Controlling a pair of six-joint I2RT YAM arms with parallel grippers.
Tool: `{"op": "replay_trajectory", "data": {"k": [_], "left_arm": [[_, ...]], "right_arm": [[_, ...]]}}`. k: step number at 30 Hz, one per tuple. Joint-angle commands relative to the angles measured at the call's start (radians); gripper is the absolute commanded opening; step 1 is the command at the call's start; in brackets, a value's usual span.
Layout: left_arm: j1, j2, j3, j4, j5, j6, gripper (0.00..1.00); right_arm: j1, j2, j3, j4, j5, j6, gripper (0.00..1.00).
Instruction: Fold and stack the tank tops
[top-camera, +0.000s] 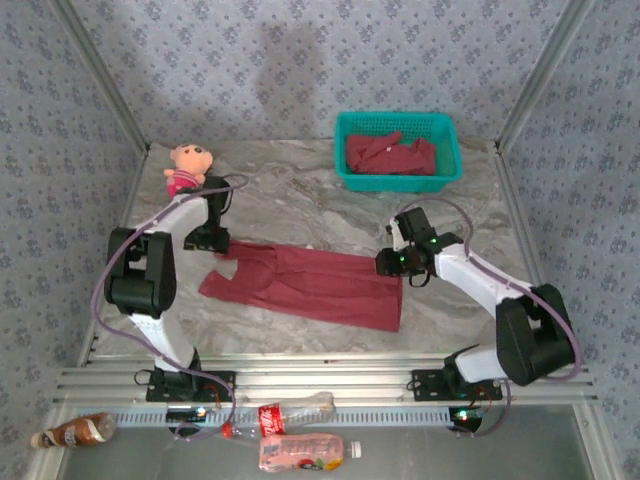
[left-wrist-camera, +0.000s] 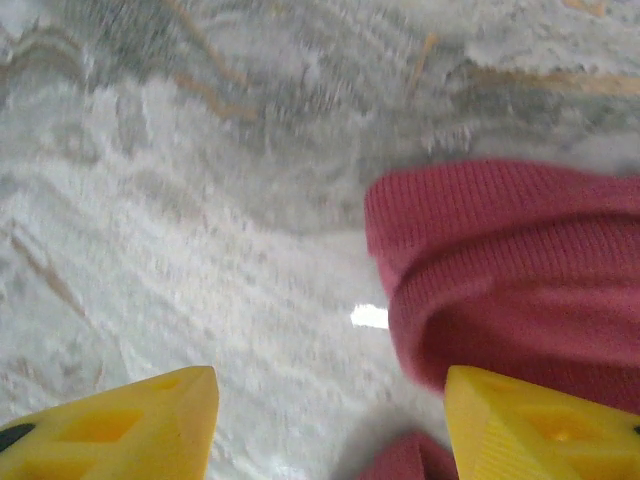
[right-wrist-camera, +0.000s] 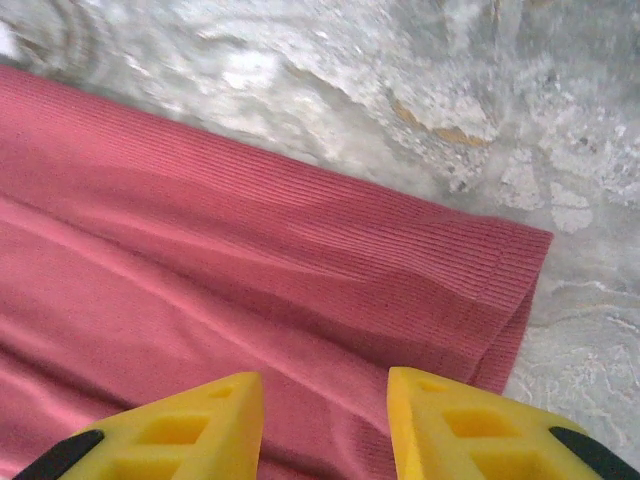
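Yellow-tipped, my left gripper (left-wrist-camera: 330, 425) gapes wide beside tank top (top-camera: 310, 285) strap; right gripper (right-wrist-camera: 325, 420) parted over hem corner. Top flat mid-table (top-camera: 300, 200). Step, I judge: grasping for first fold. Next: pinch both ends.

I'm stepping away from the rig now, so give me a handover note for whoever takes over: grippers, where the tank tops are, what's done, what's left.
Left gripper: open, low over the table beside the strap end of the spread tank top.
Right gripper: open, over that top's far hem corner.
Other tank tops: heaped in the teal basket, at the back of the table, a little right of centre.
Done: one top lies spread out; no fold or stack visible.
Left: fold it, then fold and stack the rest.
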Motion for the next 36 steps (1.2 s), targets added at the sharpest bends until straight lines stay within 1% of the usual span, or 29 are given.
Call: {"op": "replay_trajectory", "data": {"k": [1,2,4,5,7,9,11,14,16,18,19,23,25,27,30,36], "left_arm": [[0.0,-0.093,0.055,-0.163,0.07,-0.112,0.63],[-0.002,-0.108,0.063,-0.18,0.1,-0.153,0.63],[-0.031,-0.132,0.046,-0.157,0.216,-0.255,0.63],[-0.079,-0.144,0.021,-0.124,0.268,-0.311,0.63],[-0.169,-0.151,-0.036,-0.055,0.336,-0.427,0.63],[-0.236,-0.145,-0.113,0.024,0.357,-0.533,0.62],[-0.263,-0.126,-0.182,0.1,0.382,-0.603,0.59],[-0.287,-0.071,-0.217,0.171,0.403,-0.612,0.57],[-0.285,-0.015,-0.212,0.182,0.415,-0.591,0.55],[-0.271,0.042,-0.189,0.182,0.413,-0.555,0.53],[-0.261,0.066,-0.174,0.172,0.408,-0.537,0.52],[-0.212,0.151,-0.055,0.105,0.371,-0.438,0.51],[-0.19,0.208,0.03,0.058,0.353,-0.371,0.52],[-0.178,0.276,0.143,0.007,0.311,-0.271,0.53],[-0.163,0.375,0.319,-0.042,0.279,-0.155,0.54],[-0.163,0.591,0.677,-0.138,0.223,0.017,0.57]], "right_arm": [[-0.006,-0.014,0.032,-0.041,-0.05,0.015,0.39],[-0.008,0.007,0.042,-0.03,-0.069,0.014,0.39],[-0.015,0.069,0.079,-0.023,-0.095,-0.016,0.37],[-0.018,0.106,0.109,-0.036,-0.114,-0.057,0.37],[-0.016,0.183,0.157,-0.04,-0.127,-0.104,0.36],[-0.011,0.241,0.194,-0.051,-0.118,-0.155,0.36],[-0.011,0.281,0.214,-0.063,-0.129,-0.179,0.36],[0.003,0.354,0.227,-0.082,-0.132,-0.191,0.36],[0.011,0.376,0.22,-0.096,-0.13,-0.173,0.35],[0.021,0.368,0.191,-0.098,-0.102,-0.149,0.35],[0.021,0.364,0.181,-0.109,-0.109,-0.131,0.36],[0.058,0.357,0.156,-0.129,-0.067,-0.113,0.35],[0.085,0.352,0.139,-0.125,-0.057,-0.097,0.36],[0.127,0.336,0.115,-0.112,-0.041,-0.078,0.35],[0.196,0.323,0.102,-0.089,-0.037,-0.036,0.36],[0.329,0.368,0.155,-0.065,-0.052,0.009,0.36]]}}
